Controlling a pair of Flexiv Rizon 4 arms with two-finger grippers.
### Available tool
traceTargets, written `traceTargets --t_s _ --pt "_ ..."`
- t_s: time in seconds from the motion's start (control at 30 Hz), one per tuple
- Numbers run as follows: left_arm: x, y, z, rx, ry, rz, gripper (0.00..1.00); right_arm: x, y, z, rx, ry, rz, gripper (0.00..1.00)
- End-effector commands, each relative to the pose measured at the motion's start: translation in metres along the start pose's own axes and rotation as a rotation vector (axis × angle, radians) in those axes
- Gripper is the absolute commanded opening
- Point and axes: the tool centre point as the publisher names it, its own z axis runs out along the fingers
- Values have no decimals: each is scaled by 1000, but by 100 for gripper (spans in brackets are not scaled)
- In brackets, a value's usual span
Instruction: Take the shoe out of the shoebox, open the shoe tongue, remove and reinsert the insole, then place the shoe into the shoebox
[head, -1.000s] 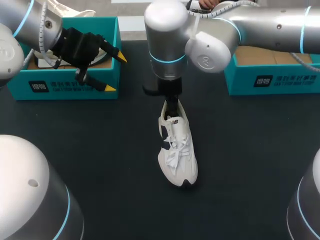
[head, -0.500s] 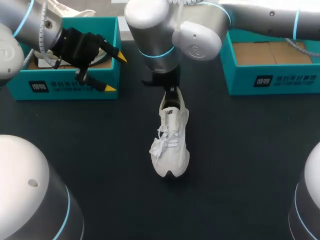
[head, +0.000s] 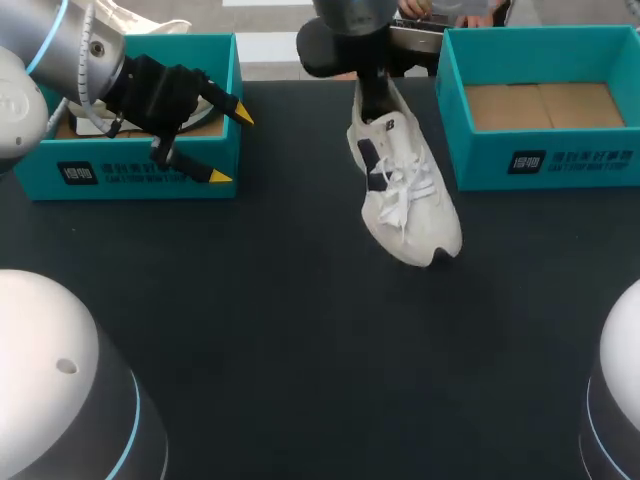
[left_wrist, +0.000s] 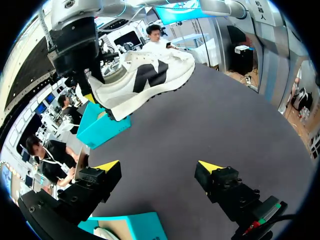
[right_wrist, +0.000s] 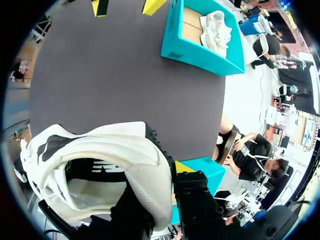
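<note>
Bright even light, soft shadows (barely any), sheen on arm shells (head: 55, 370)

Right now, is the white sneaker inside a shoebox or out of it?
Out. The right gripper, shut on its heel, holds the white sneaker over the table, beside the empty right-hand shoebox.

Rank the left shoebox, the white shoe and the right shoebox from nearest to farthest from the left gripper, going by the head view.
1. left shoebox: at the table's left, its near corner right at the left gripper.
2. white shoe: around the middle, toward the far edge.
3. right shoebox: far right, beyond the shoe.
</note>
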Motion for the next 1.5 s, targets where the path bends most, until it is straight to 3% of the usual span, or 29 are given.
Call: traceTargets --t_s 0.03,0.63,0.9,1.23,1.3,1.33,1.5 --pt "1 0 0 -3 0 0 100 -10 -31 -43 2 21 27 0" --pt "1 0 0 -3 0 0 100 -10 -31 -43 2 21 27 0" --pt "1 0 0 -3 0 0 100 -45 -109 -13 17 -24 85 0" --pt "1 0 0 -3 0 0 100 -80 -232 12 82 -37 47 0" --pt "1 0 0 -3 0 0 100 -80 -259 20 135 -15 94 0" --pt "1 0 0 -3 0 0 100 -80 -268 22 169 3 126 0" --pt "1 0 0 -3 0 0 100 -80 -268 22 169 3 126 0"
